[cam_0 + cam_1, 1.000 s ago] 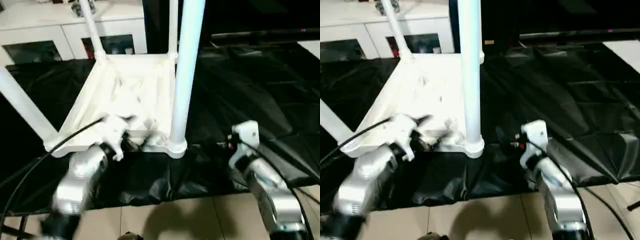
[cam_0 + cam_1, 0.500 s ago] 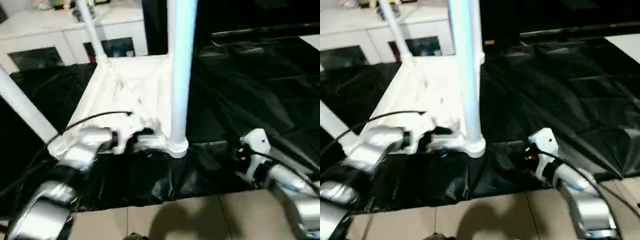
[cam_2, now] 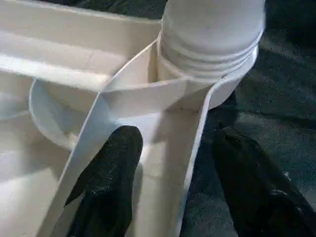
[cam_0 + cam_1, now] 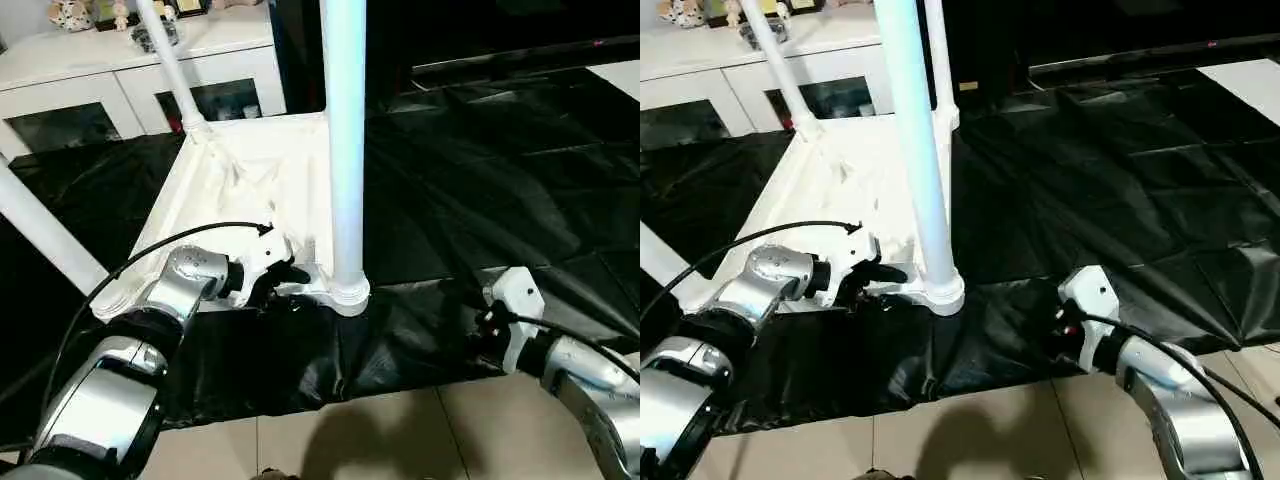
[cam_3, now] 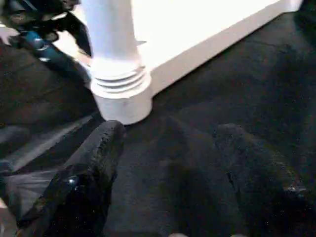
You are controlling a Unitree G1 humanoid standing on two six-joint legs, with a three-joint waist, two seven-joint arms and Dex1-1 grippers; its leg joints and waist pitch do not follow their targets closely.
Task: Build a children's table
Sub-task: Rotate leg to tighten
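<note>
The white tabletop (image 4: 250, 190) lies upside down on a black sheet, its legs standing up from the corner sockets. The nearest leg (image 4: 343, 130) rises from the near right socket (image 4: 345, 292). My left gripper (image 4: 283, 277) is at the near rim just left of that socket. In the left wrist view it (image 3: 177, 138) straddles the rim wall (image 3: 163, 148), one finger (image 3: 111, 173) inside with a gap to the wall, the other (image 3: 244, 182) outside with a gap. My right gripper (image 4: 488, 318) hangs low over the sheet right of the socket, open (image 5: 168, 131) with nothing between its fingers.
A white cabinet (image 4: 80, 90) with glass doors stands behind the tabletop. Dark furniture (image 4: 500, 30) fills the back right. The black sheet (image 4: 480, 170) spreads wide to the right. Tiled floor (image 4: 380, 440) lies along the near edge.
The camera has tilted. My left gripper has slid along the near rim toward the corner socket and its fingers have drawn closer together. My right gripper has sunk lower toward the sheet.
</note>
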